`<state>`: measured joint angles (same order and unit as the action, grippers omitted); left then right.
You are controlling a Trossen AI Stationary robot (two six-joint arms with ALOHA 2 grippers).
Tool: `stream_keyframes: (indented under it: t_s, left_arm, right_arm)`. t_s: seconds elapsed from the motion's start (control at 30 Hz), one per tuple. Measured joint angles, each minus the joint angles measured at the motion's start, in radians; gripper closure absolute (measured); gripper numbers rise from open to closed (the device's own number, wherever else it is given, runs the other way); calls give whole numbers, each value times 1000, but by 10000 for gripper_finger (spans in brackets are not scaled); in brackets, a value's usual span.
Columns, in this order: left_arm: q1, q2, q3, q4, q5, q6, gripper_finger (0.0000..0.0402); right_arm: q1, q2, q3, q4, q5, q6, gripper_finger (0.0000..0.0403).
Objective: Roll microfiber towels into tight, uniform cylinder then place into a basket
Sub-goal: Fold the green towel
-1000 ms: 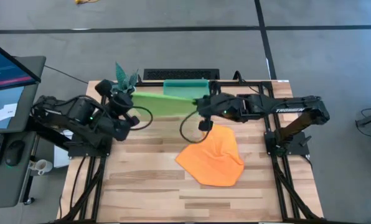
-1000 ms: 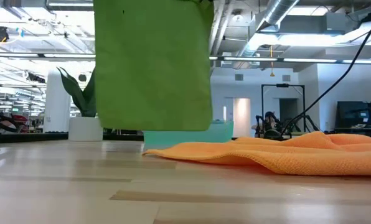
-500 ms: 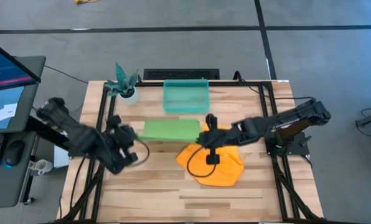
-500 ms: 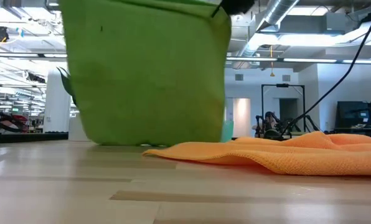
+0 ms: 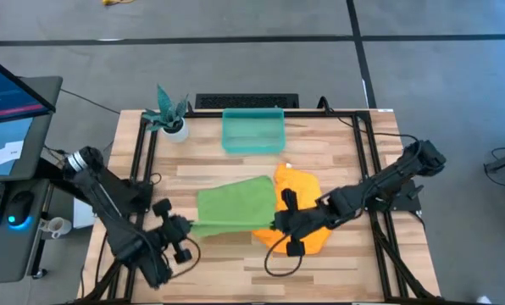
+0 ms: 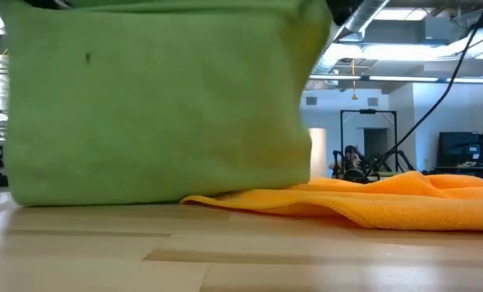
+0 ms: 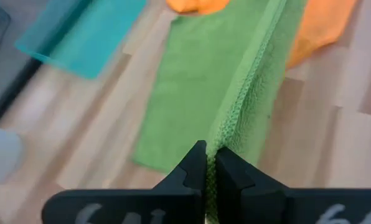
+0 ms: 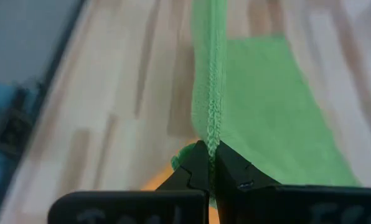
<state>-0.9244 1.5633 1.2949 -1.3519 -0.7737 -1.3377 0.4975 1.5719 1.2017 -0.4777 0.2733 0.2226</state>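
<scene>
Over the middle of the table, left gripper (image 5: 183, 230) and right gripper (image 5: 280, 222) each pinch a corner of the green towel (image 5: 234, 202), apparently stretching it flat for rolling, beside the orange towel (image 5: 302, 188).

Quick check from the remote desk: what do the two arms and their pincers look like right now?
Both arms are dark, jointed and black. The left pincer and right pincer have two black angular fingers. A black cable loops under the right arm.

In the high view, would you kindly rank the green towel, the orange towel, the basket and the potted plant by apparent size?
1. Green towel, largest.
2. Basket and orange towel: similar; the towel is partly hidden, so unranked.
3. Potted plant, smallest.
</scene>
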Motion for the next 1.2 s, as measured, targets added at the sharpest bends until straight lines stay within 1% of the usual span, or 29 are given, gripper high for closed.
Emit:
stream_keyframes:
  t_s: [0.1,0.13,0.17,0.23,0.3,0.43,0.47,0.57,0.63,0.77,0.9,1.0,1.2]
  left_arm:
    - [-32,52,14,33,31,-60,400]
    - [-41,67,16,66,31,-65,400]
    - [-46,83,20,108,28,-66,400]
    - [-45,109,18,127,38,-58,400]
    - [-48,130,17,165,34,-48,400]
    - [-39,166,17,215,60,-48,400]
    - [-37,173,19,258,62,-37,400]
    - [-36,174,9,337,89,22,400]
    - [-37,175,10,431,97,76,400]
    - [-38,176,9,525,105,170,400]
    - [-23,175,8,465,86,153,400]
    - [-6,174,8,388,84,89,400]
    - [27,175,8,270,75,-35,400]
  right_arm:
    - [27,33,10,34,-14,22,381]
    - [38,41,5,23,-15,23,381]
    - [47,48,1,4,-15,27,381]
    - [55,80,9,26,-24,47,381]
    - [70,89,5,0,-35,79,381]
    - [108,118,8,9,-87,161,381]
    - [121,119,3,-9,-94,173,381]
    - [152,141,12,23,-161,189,381]
    - [169,158,6,9,-189,189,381]
    - [178,186,6,4,-182,159,381]
    - [151,195,6,-16,-137,117,381]
    - [118,186,7,-34,-119,93,381]
    - [28,182,6,-54,-113,-13,381]
